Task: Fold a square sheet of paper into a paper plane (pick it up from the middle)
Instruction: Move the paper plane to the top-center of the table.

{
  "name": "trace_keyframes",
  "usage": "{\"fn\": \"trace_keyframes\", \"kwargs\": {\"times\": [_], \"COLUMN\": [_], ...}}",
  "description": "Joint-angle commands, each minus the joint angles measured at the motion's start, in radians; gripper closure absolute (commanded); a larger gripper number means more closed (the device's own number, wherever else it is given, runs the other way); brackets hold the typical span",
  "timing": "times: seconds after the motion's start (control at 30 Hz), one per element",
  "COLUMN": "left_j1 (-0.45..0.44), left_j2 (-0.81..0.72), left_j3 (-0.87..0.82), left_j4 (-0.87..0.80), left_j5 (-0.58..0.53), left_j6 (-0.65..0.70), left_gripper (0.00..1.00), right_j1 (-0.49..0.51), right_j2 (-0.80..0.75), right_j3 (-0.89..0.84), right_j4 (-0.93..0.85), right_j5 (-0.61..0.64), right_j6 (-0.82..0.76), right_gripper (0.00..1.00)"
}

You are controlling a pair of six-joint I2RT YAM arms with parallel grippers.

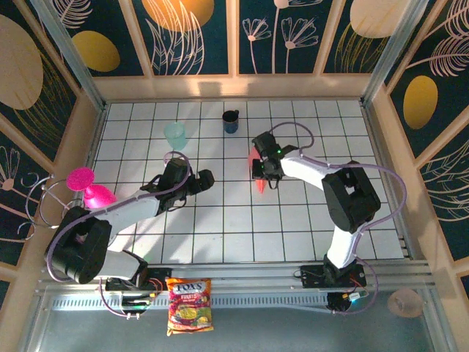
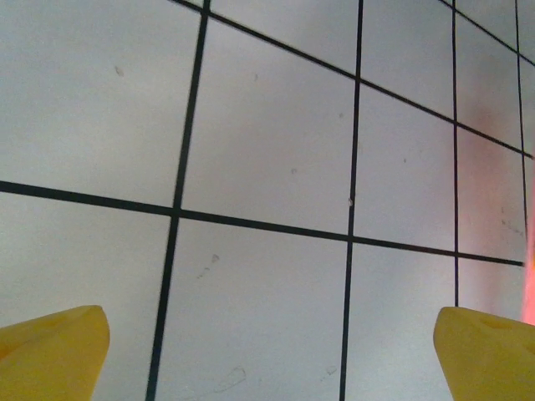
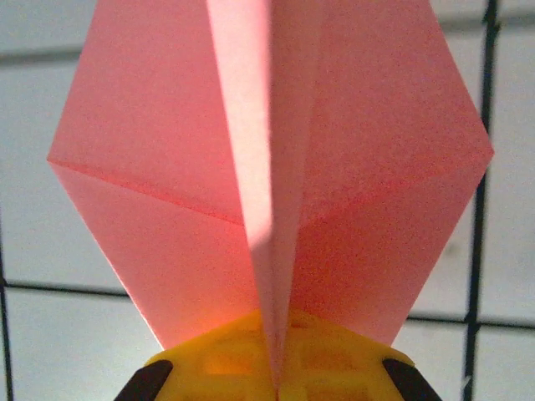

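Right wrist view: my right gripper point(image 3: 274, 378) is clenched on the paper plane point(image 3: 276, 159). Its yellow fingers pinch the central fold at the bottom of the frame, and the salmon-pink wings spread to either side above the white tiled bench point(image 3: 50, 334).

From the top external camera, that right gripper point(image 1: 262, 174) sits near the middle of the bench point(image 1: 308, 227). The paper plane point(image 1: 261, 188) shows on both its far and near sides, with a pointed end aimed toward the arm bases. My left gripper point(image 1: 206, 178) is just to the left of it, apart from the paper.

In the left wrist view, the left gripper point(image 2: 272, 326) is released. Its yellow fingers point(image 2: 54, 355) stand wide at the frame's bottom corners with bare tile between them. There is a pink blur at the right edge.

Around the bench I see a magenta goblet point(image 1: 91, 188) at the left edge, a pale translucent cup point(image 1: 176, 134) and a dark mug point(image 1: 231, 121) toward the far side. A snack bag point(image 1: 189, 305) lies on the near rail.
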Motion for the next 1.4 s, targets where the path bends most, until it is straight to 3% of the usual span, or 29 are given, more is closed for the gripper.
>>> {"fn": "trace_keyframes", "kwargs": {"times": [0.0,0.37,0.67,1.0,1.37], "left_j1": [0.0,0.001,0.0,0.0,0.001], "left_j2": [-0.028,-0.031,-0.01,0.006,0.013], "left_j3": [0.02,0.016,0.03,0.029,0.028], "left_j4": [-0.052,-0.061,-0.067,-0.06,-0.059], "left_j5": [-0.065,-0.067,-0.053,-0.038,-0.033], "left_j6": [0.045,0.044,0.043,0.04,0.038], "left_gripper": [0.01,0.01,0.01,0.01,0.01], "right_j1": [-0.065,-0.168,-0.183,-0.178,-0.164], "right_j2": [0.012,0.249,0.348,0.415,0.459], "right_j3": [0.069,0.347,0.429,0.47,0.463], "right_j4": [0.041,-0.049,-0.087,-0.131,-0.132], "right_j5": [-0.003,-0.059,-0.161,-0.056,0.025], "right_j6": [-0.106,-0.196,-0.211,-0.158,-0.134], "right_gripper": [0.93,0.93,0.88,0.67,0.6]}}
